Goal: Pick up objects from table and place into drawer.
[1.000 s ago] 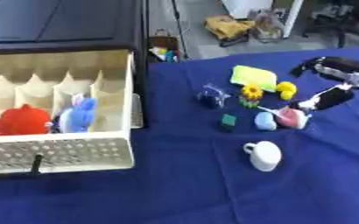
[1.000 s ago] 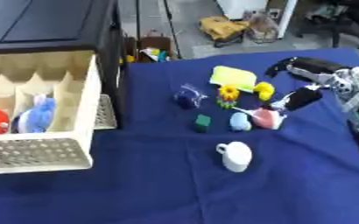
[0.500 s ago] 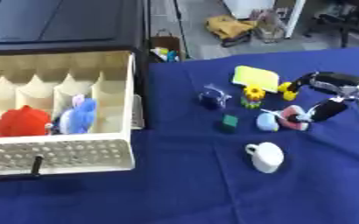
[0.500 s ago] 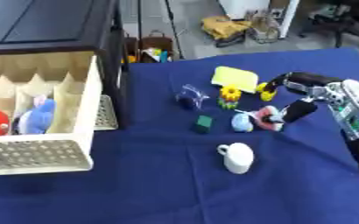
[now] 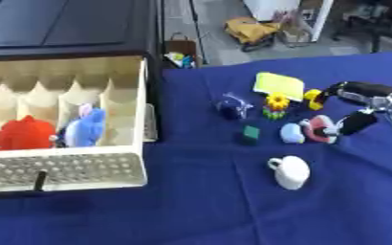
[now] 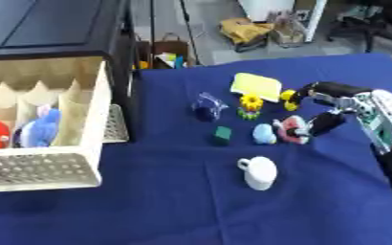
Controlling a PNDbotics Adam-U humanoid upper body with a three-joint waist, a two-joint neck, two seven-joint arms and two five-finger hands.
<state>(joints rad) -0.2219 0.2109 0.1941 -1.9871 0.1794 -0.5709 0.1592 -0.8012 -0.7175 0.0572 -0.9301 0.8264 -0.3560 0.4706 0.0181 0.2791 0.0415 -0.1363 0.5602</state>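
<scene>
While the right hand [image 6: 343, 107] lowers, open, beside the pink-and-red toy [image 6: 293, 130] without yet lifting it, six more objects lie left of it and two sit in the cream partitioned drawer [image 5: 74, 165].

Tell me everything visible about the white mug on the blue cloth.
The white mug looks glossy, like ceramic or plastic, with a rounded body and a small loop handle pointing toward the view's upper left. It stands upright. It sits alone on the blue tablecloth, nearer the camera than the cluster of small toys, with nothing touching it. The right robot hand is farther back, apart from it.
</scene>
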